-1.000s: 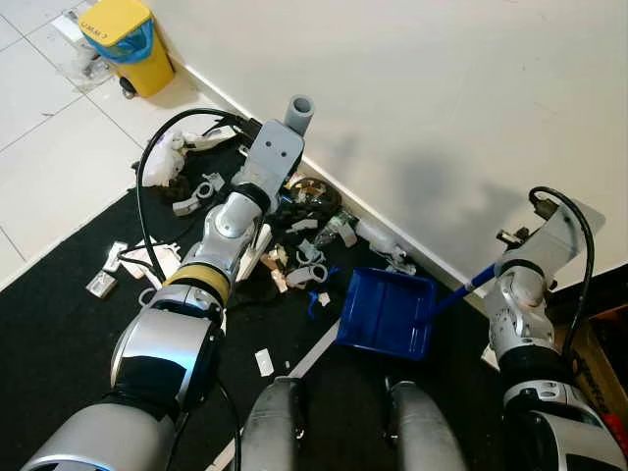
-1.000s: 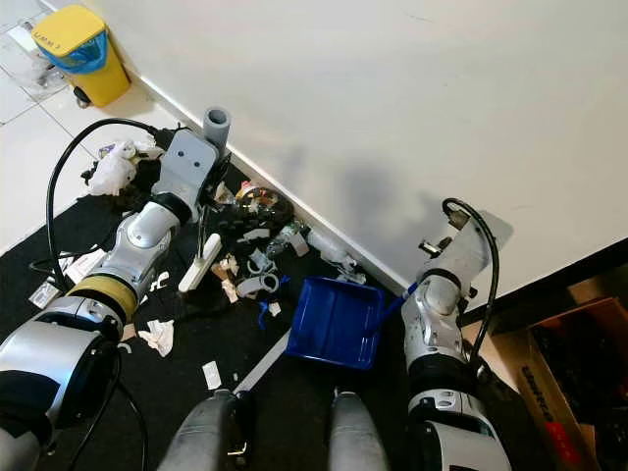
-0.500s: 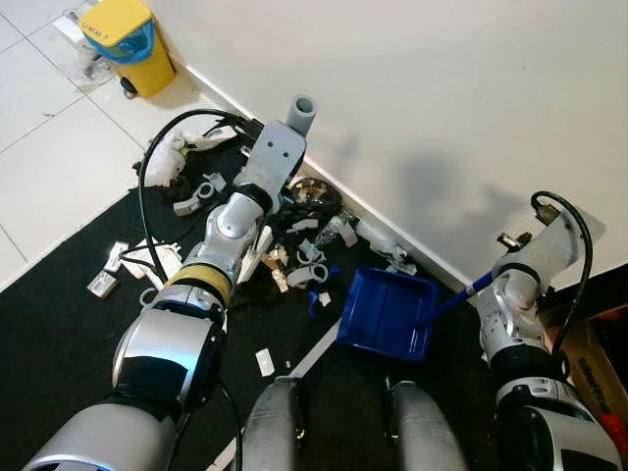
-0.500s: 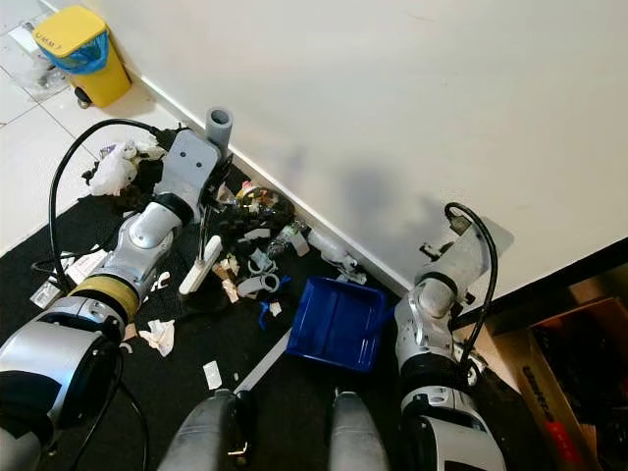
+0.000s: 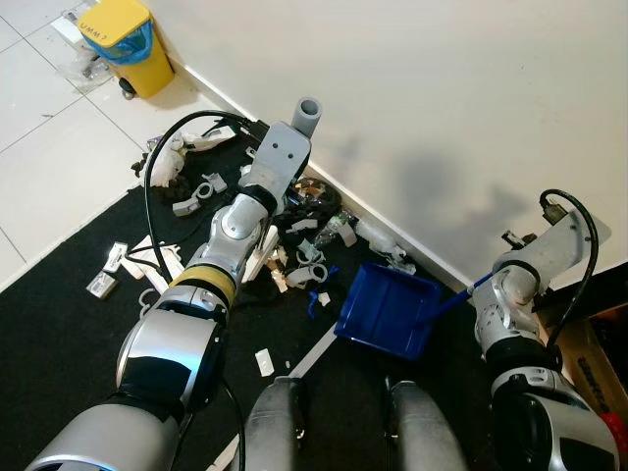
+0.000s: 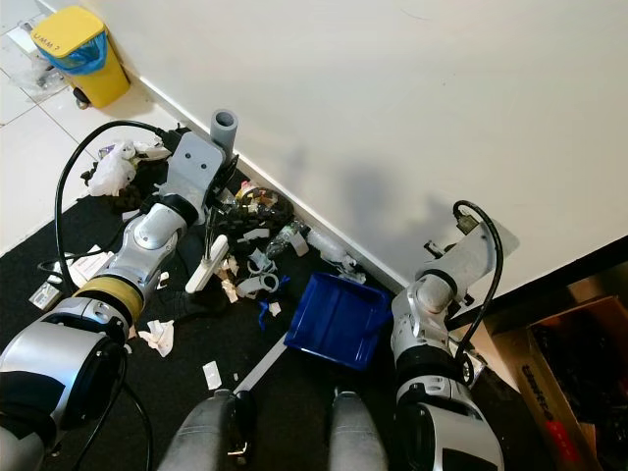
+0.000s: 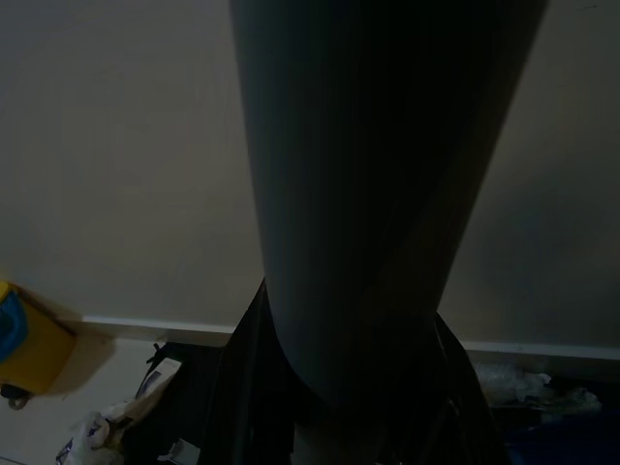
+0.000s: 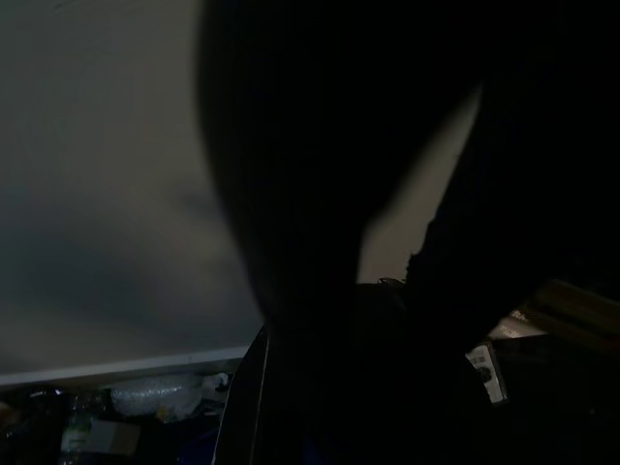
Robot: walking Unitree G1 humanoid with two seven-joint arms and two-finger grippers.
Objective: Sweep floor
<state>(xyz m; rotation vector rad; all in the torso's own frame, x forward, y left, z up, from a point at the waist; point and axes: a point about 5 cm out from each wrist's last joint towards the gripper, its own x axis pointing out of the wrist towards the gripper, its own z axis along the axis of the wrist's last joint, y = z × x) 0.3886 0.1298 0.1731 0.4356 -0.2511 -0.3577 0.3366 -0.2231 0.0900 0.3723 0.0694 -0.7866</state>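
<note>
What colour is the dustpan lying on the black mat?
The dustpan is blue, clearest in the right eye view.

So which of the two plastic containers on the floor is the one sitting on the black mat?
The blue dustpan, lying open on the black mat by the wall. The yellow bin stands on the white tiles, far in the corner.

Blue dustpan [image 5: 386, 312] beside litter pile [image 5: 299, 257]
</note>
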